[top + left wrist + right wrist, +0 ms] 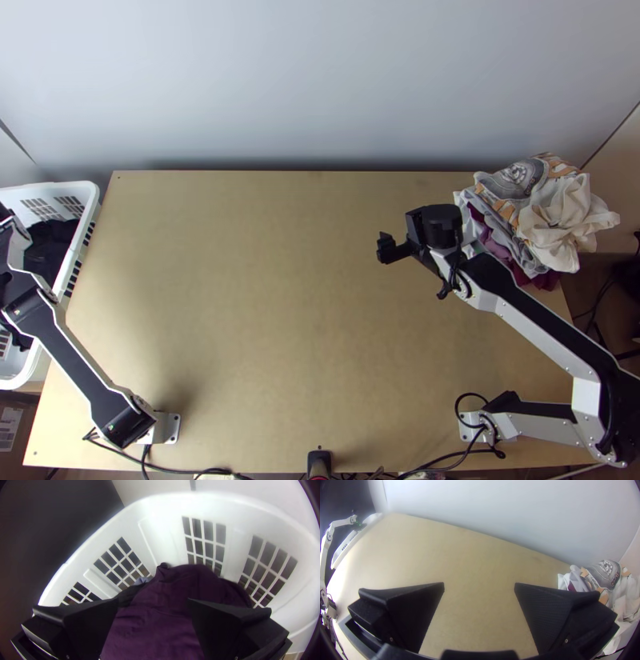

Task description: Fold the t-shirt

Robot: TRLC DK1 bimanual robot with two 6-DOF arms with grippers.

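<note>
In the top view my left arm [60, 352] extends over the white basket at the table's left side, where dark cloth [50, 244] lies. The left wrist view has my left gripper [153, 603] open above bunched dark purple cloth [163, 613] inside the basket; whether the cloth is a t-shirt I cannot tell. My right gripper [384, 246] is over the table's right half, left of a clothes pile. In the right wrist view my right gripper [479, 588] stands open, with bare tabletop seen between its fingers.
The light wooden table [264, 280] stands between basket [94, 200] and pile. Crumpled cream, grey and purple clothes [560, 216] are heaped at its back right corner. A pale wall [320, 88] runs along the back, and cables [192, 470] lie at the near edge.
</note>
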